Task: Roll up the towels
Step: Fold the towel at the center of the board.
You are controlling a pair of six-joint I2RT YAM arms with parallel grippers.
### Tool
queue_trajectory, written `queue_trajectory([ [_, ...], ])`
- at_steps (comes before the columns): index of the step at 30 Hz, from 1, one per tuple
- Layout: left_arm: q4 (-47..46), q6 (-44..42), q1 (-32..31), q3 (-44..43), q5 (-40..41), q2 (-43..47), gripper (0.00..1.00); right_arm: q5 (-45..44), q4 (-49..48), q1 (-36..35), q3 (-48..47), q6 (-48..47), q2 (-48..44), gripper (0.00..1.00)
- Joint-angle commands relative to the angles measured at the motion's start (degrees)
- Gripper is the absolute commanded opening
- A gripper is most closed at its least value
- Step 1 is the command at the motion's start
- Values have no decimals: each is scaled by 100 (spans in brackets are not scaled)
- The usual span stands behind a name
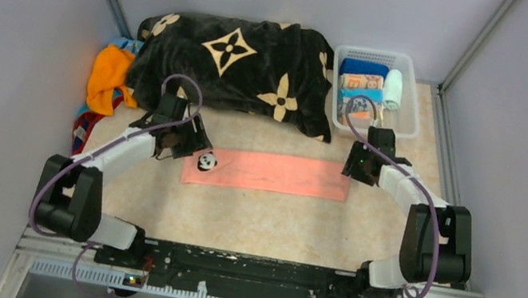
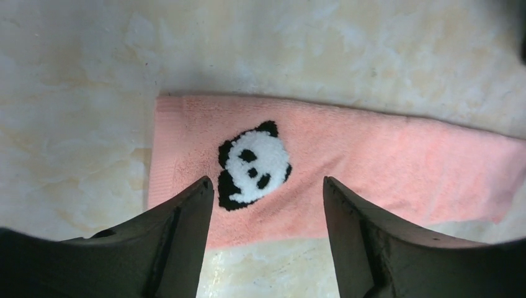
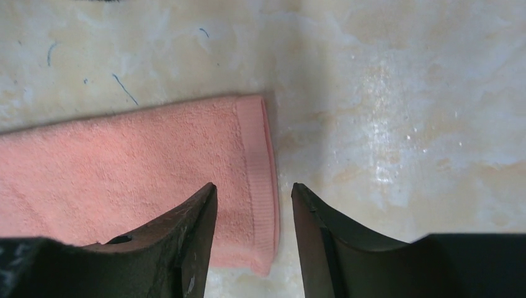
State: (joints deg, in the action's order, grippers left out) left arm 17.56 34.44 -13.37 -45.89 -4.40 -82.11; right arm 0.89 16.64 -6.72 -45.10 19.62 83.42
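End effectors: two, both released, nothing grasped.
Left end effector [image 2: 267, 183]: jaws wide, over the pink towel [image 2: 403, 167], panda patch [image 2: 254, 162] between the fingers.
Right end effector [image 3: 254, 186]: jaws partly apart, over the opposite hem.
Pink towel: one, terry, flat strip on desk [image 1: 257, 221].
Orange towel [image 1: 107, 74]: one, crumpled beside black plush blanket [image 1: 234, 63].
Basket [image 1: 415, 110]: one, clear plastic; rolled towels [image 1: 361, 82] inside.

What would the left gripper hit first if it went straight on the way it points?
The pink towel. The left gripper, jaws open, points down at the panda patch near the towel's end. Nothing shows in between, though its height above the towel is unclear.
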Motion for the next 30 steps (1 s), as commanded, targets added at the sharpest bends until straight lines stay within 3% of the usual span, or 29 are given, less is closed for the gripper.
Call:
queue_trajectory([
  [1, 395, -299, 16, -246, 101, 668, 73, -354, 880, -183, -468, -336, -83, 49],
  [6, 783, -598, 44, -269, 543, 1283, 81, -274, 992, -268, -607, -425, 242, 46],
  [19, 823, -966, 53, 25, 1109, 2161, 86, -441, 1427, -464, -667, -355, 1310, 37],
  [25, 782, -1006, 53, 40, 1088, 2160, 86, -532, 1601, -528, -664, -369, 1727, 21],
  [29, 753, -1007, 53, 59, 968, 2164, 86, -730, 1741, -572, -846, -415, 1918, 0],
  [30, 743, -1009, 53, 56, 929, 2163, 86, -849, 1768, -575, -868, -400, 1892, 0],
])
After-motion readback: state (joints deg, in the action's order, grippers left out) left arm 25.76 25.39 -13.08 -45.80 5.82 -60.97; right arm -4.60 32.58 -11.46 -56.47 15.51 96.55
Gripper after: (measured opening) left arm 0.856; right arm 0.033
